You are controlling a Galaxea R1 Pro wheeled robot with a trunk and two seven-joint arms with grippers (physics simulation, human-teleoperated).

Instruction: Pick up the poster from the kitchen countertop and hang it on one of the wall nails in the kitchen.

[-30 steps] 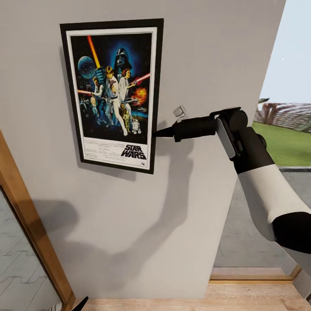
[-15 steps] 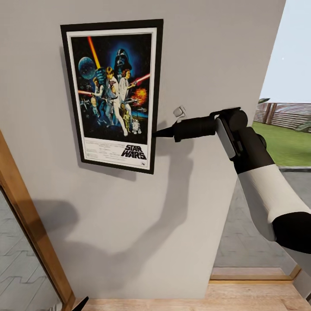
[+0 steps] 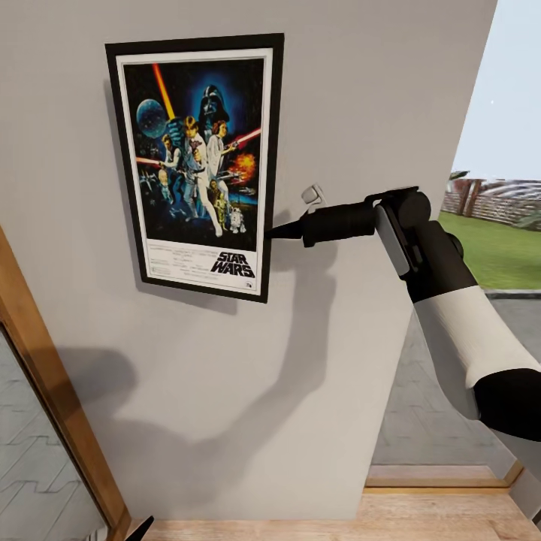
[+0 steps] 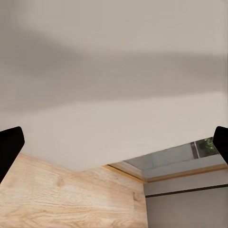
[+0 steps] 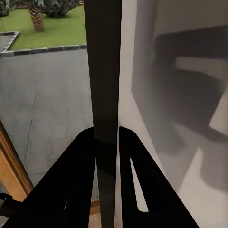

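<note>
The black-framed Star Wars poster (image 3: pixel 197 165) is held upright just in front of the pale grey wall (image 3: pixel 353 90). My right gripper (image 3: pixel 276 230) reaches in from the right and is shut on the poster's lower right edge. In the right wrist view that edge shows as a dark strip (image 5: pixel 103 71) running between the fingers of the right gripper (image 5: pixel 107 142). My left gripper (image 4: pixel 114 142) is open, its black fingertips (image 4: pixel 9 145) wide apart, facing bare wall low down. The wall nails are hidden from view. The kitchen countertop is out of view.
A wooden frame (image 3: pixel 45 391) with glass slants up the left side. Wooden floor (image 3: pixel 338 526) runs along the foot of the wall. Past the wall's right edge are a grey paved area (image 3: pixel 428 421) and a lawn (image 3: pixel 496 252) outdoors.
</note>
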